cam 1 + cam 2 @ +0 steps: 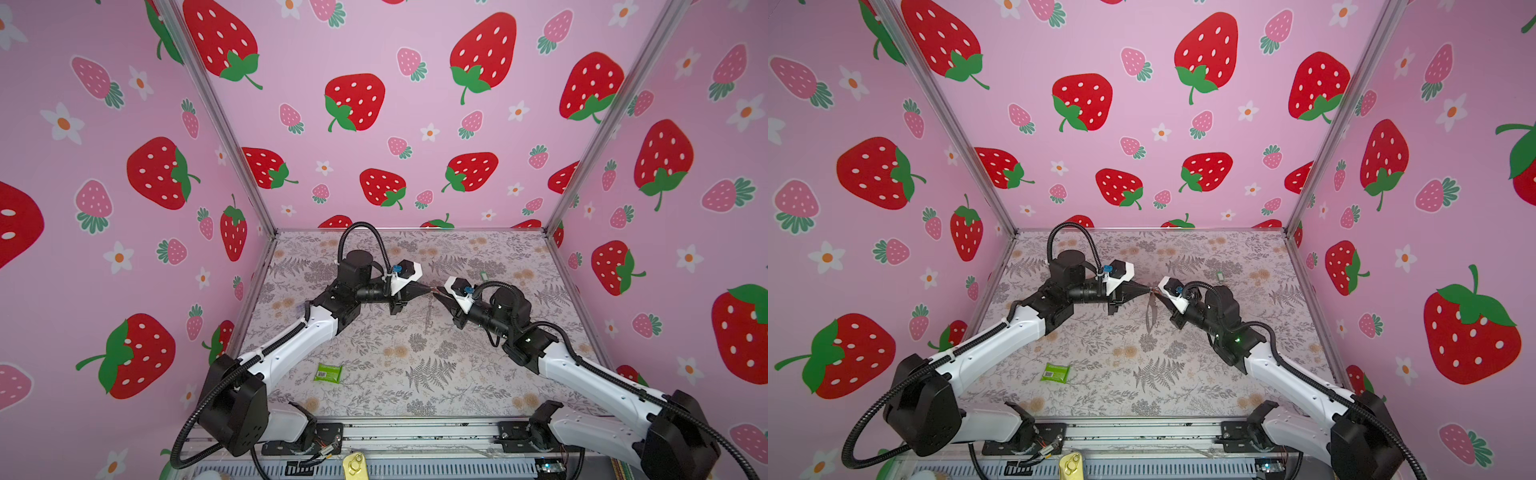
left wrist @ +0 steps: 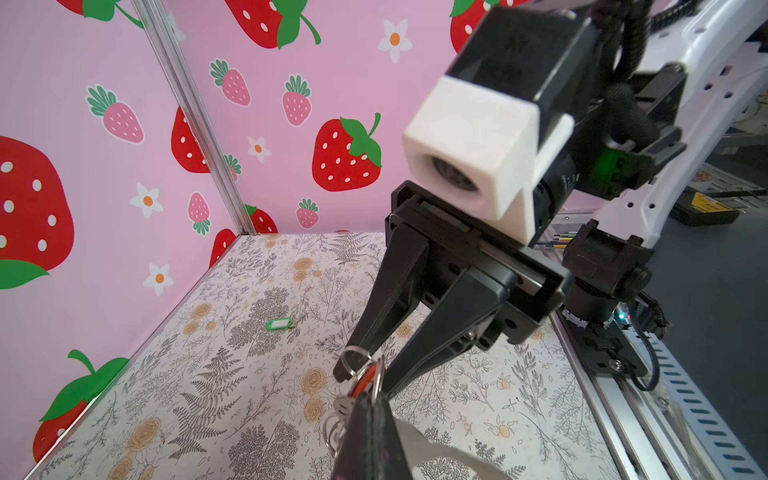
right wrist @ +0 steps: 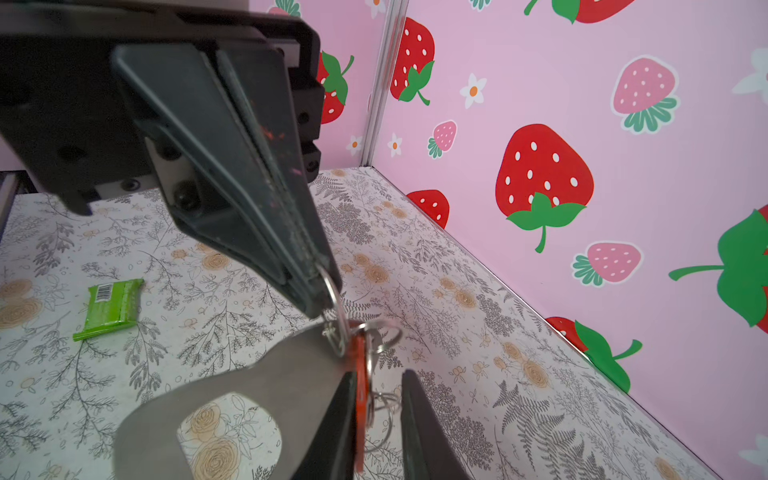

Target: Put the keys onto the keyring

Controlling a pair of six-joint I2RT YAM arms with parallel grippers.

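green key (image 1: 483, 275) tiny, keyring (image 3: 291, 370) cropped, blurred

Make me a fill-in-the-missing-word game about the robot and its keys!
1. The left gripper is shut on a silver ____.
2. The key tag lying alone on the table is coloured ____.
3. The green packet has a white ____ label.

Missing words: ring; green; barcode.

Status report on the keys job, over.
Left end effector shut on keyring, strap hanging. Right end effector open, jaws either side of red key. Green key lies alone on table. Packet well clear.
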